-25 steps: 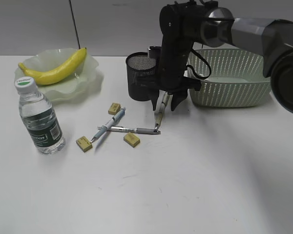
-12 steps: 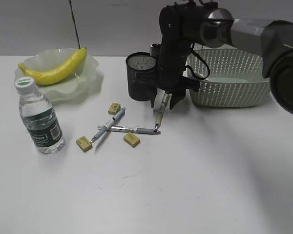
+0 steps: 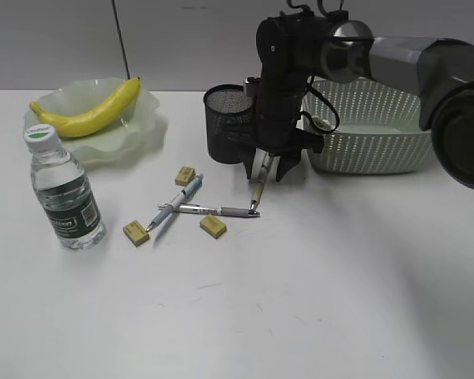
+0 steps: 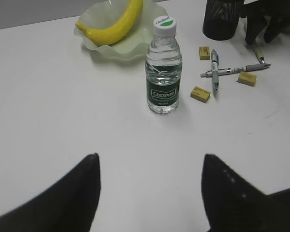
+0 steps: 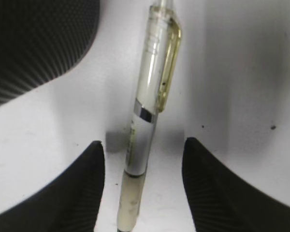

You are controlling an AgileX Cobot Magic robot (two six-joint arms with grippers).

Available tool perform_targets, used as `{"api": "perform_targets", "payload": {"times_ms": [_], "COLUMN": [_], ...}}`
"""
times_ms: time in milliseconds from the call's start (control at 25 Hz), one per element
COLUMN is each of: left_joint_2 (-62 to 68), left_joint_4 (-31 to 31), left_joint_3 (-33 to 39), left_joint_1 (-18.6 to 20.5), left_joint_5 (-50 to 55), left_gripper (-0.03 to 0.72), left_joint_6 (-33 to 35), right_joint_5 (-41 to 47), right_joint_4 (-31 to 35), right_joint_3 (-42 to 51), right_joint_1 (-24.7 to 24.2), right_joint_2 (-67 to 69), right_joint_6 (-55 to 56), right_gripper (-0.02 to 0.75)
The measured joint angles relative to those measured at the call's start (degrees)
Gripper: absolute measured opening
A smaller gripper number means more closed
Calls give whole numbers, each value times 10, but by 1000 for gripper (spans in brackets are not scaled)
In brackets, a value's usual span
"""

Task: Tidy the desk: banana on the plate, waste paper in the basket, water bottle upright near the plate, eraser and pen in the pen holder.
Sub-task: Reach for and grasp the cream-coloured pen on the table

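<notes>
My right gripper [image 3: 270, 169] stands open just right of the black mesh pen holder [image 3: 227, 122], its fingers straddling a clear yellowish pen [image 5: 146, 121] that lies on the desk [image 3: 300, 300], untouched. Two more pens [image 3: 176, 204] lie crossed nearby among three tan erasers [image 3: 213, 227]. The banana [image 3: 95, 114] rests on the ruffled green plate [image 3: 134, 142]. In front of the plate the water bottle [image 3: 63, 193] stands upright. My left gripper [image 4: 151, 159] hangs open and empty over bare desk. The basket [image 3: 371, 130] sits at the right rear. Waste paper is out of view.
The right arm's dark wrist [image 3: 288, 71] leans in front of the basket's left end and stands close to the pen holder's rim. A black cable [image 3: 120, 35] runs down the back wall.
The right gripper has shifted slightly to the right and turned a little over the yellowish pen. Pens, erasers, bottle and left gripper have not moved.
</notes>
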Motion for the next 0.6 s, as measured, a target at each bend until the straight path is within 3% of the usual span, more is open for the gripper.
{"api": "perform_targets", "payload": {"times_ms": [320,400,560,600], "left_joint_2": [0,0,0,0], "left_joint_4": [0,0,0,0], "left_joint_3": [0,0,0,0], "left_joint_1": [0,0,0,0], "left_joint_5": [0,0,0,0], "left_gripper": [484,483,483,483], "left_joint_6": [0,0,0,0], "right_joint_5": [3,3,3,3], "right_joint_4": [-5,-5,-5,-5], "right_joint_3": [0,0,0,0], "right_joint_1": [0,0,0,0], "right_joint_2": [11,11,11,11], "right_joint_6": [1,1,0,-1], "right_gripper": [388,323,102,106]}}
